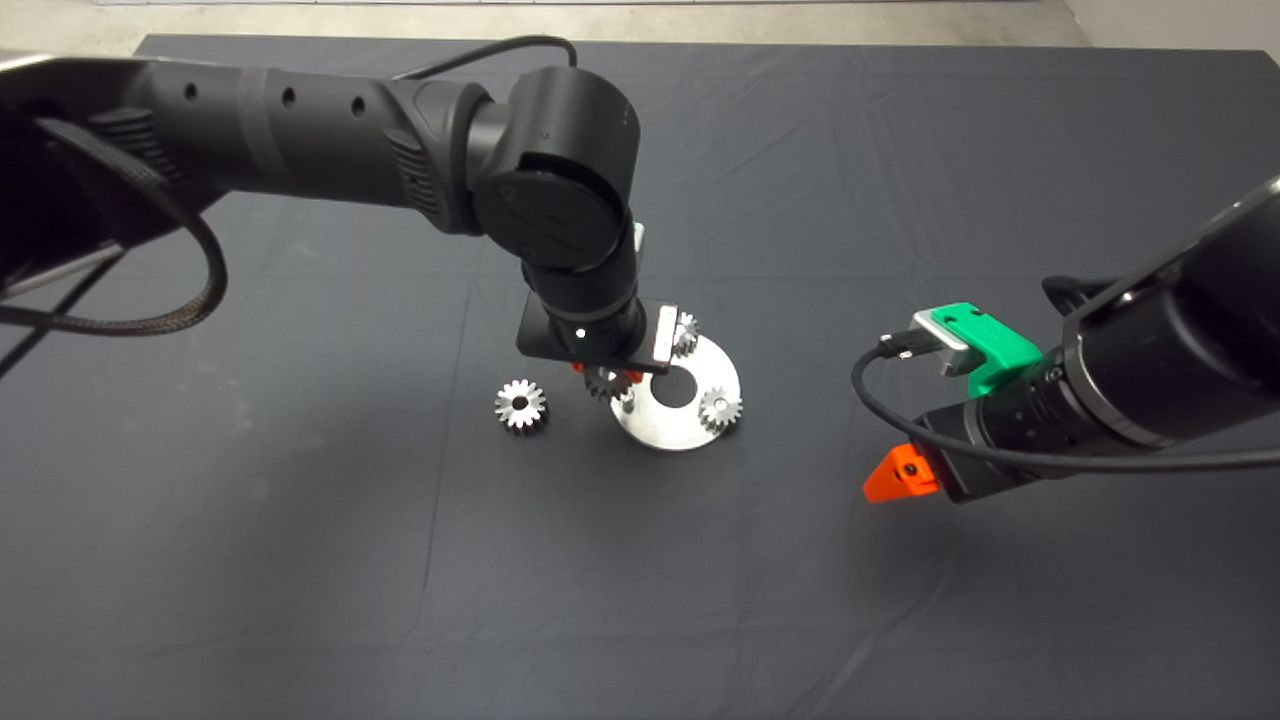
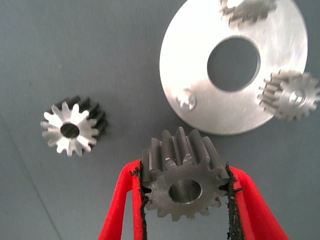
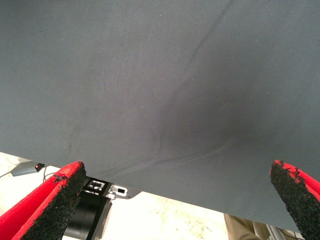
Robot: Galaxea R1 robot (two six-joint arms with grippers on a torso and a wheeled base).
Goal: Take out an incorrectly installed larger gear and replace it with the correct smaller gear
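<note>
Head view: the left gripper (image 1: pixel 608 374) hovers at the round metal plate (image 1: pixel 700 430)'s rim, above its bare peg; the larger gear (image 1: pixel 521 405) lies discarded beside the plate.

Left wrist view: fingers clamp the smaller gear (image 2: pixel 182 187), ready for mounting.

Right wrist view: the right gripper (image 3: pixel 175 200) waits spread wide, well clear of the plate.

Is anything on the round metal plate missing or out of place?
Yes. The round plate carries only two gears; its third pin stands bare. The left end effector holds a gear beside the plate, and another gear lies loose on the mat.
</note>
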